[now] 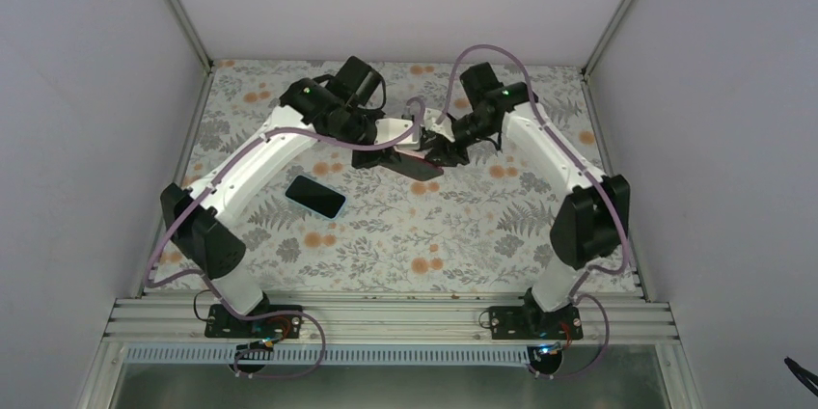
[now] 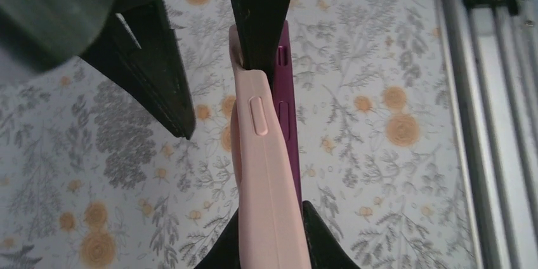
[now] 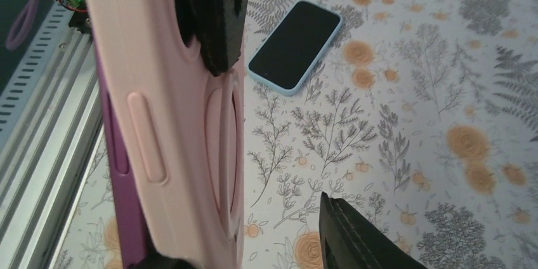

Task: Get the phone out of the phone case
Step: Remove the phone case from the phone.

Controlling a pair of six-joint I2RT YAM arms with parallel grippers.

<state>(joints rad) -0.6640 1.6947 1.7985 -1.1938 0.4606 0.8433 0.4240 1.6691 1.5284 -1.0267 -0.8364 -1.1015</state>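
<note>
Looking out from my bases, I first meet the aluminium rail (image 1: 386, 317) at the near edge of the floral table (image 1: 463, 235). Beyond it, a second phone (image 1: 314, 196) in a light-blue case lies flat with its dark screen up, at about 9 o'clock from the table's middle and well apart from both my grippers. Farther on, toward 12 o'clock, my two arms meet above the table. There my left gripper (image 2: 269, 231) is clamped on the pink phone case (image 2: 263, 167), a finger on either side, holding it on edge off the surface. The purple phone (image 2: 285, 104) sits in the case, its side showing along the case's rim. My right gripper (image 2: 221, 99) stands spread. One finger (image 2: 257, 9) pokes in at 12 o'clock of my left wrist view, between the case's lip and the phone. The other finger (image 2: 152, 72) hangs clear at 10 o'clock, touching nothing.
</note>
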